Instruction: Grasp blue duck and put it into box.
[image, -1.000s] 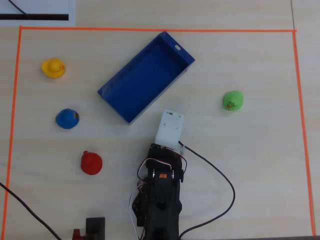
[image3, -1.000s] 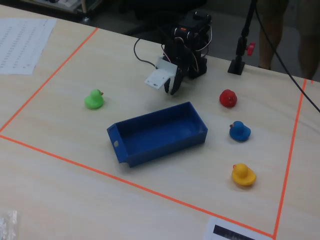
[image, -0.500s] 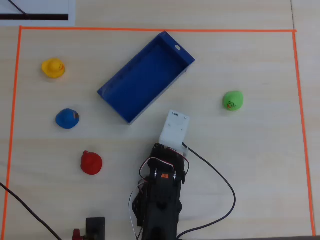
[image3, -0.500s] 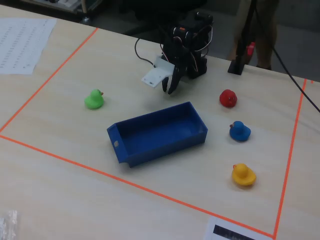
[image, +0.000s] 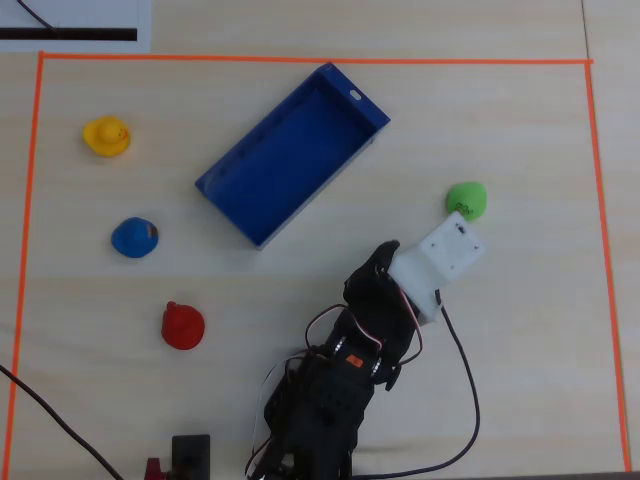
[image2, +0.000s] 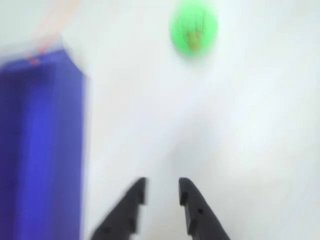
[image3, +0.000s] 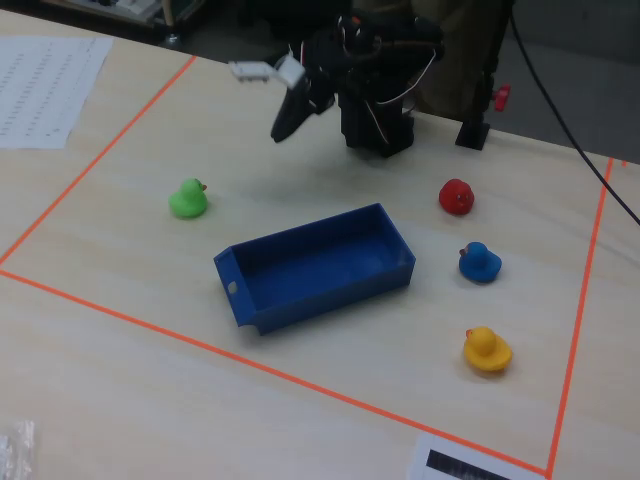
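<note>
End effector (image2: 161, 191) slightly parted, empty; rounded blue duck (image: 134, 238) w/ rectangular box (image: 225, 173) apart.

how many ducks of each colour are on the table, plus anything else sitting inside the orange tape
blue duck: 1
red duck: 1
green duck: 1
yellow duck: 1
box, dark blue and with nothing in it: 1
total: 5 things, 4 of them ducks

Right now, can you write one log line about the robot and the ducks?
gripper: open, empty, aimed near green duck | blue duck: on table, untouched | box: empty | phase: not yet reaching target
</note>
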